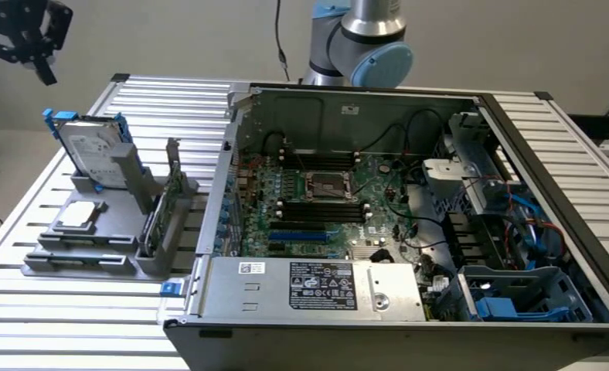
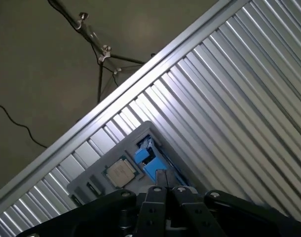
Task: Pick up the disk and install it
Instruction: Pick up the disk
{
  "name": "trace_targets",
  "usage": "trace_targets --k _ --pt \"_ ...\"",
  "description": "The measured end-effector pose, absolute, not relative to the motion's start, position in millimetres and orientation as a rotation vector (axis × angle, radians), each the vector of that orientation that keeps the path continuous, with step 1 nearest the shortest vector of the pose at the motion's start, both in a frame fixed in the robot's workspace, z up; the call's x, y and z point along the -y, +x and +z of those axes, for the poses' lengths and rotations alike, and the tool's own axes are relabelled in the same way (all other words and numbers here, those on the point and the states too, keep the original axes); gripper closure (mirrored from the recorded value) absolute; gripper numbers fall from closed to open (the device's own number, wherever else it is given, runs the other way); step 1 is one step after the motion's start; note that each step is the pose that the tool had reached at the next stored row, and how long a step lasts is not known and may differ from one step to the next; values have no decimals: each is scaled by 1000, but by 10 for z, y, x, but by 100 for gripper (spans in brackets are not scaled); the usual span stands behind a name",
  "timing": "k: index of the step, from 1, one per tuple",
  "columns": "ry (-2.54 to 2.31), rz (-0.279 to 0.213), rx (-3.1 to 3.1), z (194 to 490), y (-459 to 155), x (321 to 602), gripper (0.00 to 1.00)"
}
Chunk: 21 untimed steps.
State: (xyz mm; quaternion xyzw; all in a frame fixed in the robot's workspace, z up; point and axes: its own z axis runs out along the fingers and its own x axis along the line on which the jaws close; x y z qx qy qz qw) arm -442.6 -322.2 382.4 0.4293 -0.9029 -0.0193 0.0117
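Observation:
The disk [image 1: 91,145] stands upright in a grey holder [image 1: 103,255] at the exterior view's left, a silver drive with a white label and blue carrier rails. My black gripper [image 1: 45,71] hangs high above it near the top corner, well clear of it, fingers together with nothing between them. In the wrist view the disk [image 2: 148,159] appears edge-on from above as blue rails, just beyond my shut gripper [image 2: 166,188].
The grey holder also carries a small square silver chip [image 1: 79,216] [image 2: 120,173] and an upright thin green card [image 1: 158,212]. An open computer case [image 1: 245,139] fills the slatted aluminium table's [image 1: 67,309] middle, with a blue drive bay [image 1: 521,297] at its front corner. A tripod [image 2: 103,54] stands on the floor.

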Motion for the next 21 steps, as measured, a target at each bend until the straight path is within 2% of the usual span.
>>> trace_targets --k 21 --pt "1846 -52 2504 3820 -4425 3222 89"
